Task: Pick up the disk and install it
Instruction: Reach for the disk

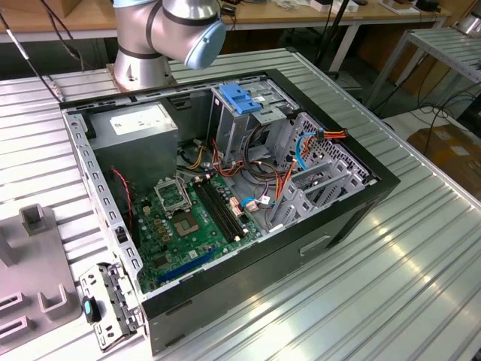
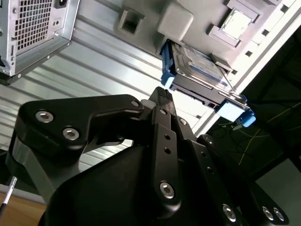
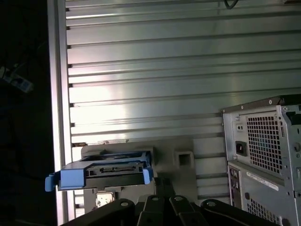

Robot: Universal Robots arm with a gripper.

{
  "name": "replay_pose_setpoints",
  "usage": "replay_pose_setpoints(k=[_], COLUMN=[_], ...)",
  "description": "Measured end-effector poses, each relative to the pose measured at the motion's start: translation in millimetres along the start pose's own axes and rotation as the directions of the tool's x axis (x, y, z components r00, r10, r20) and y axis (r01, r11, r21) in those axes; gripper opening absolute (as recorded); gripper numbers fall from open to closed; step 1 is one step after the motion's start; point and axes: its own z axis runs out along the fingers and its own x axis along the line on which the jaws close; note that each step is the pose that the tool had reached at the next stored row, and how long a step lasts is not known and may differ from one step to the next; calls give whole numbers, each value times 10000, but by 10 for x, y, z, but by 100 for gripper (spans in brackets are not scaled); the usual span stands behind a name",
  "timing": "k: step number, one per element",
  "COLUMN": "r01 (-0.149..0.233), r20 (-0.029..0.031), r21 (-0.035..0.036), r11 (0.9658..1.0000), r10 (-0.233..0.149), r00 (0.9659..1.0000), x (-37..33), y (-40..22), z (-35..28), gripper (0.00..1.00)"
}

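The disk is a silver drive in blue plastic rails. It rests on a grey fixture plate on the ribbed metal table, outside the computer case. In the first wrist view the disk shows its connector edge and blue end tabs. My black gripper hovers a short way from the disk's near end and does not touch it. The gripper holds nothing. The open computer case lies on the table with its drive cage at the far side.
A bare blue bracket sits atop the drive cage. A grey power supply box fills the case's far corner towards the exterior view's left. Loose cables cross the motherboard. The case's rear panel stands near the fixture plate.
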Motion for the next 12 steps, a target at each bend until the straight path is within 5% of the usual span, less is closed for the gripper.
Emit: replay_pose_setpoints(k=[9, 12], r01=[1, 58], r20=[0, -2], r21=[0, -1], r11=[10000, 10000], r10=[-1, -58], r00=[10000, 10000], x=[445, 540], y=[-31, -45], z=[12, 24], gripper=[11, 11])
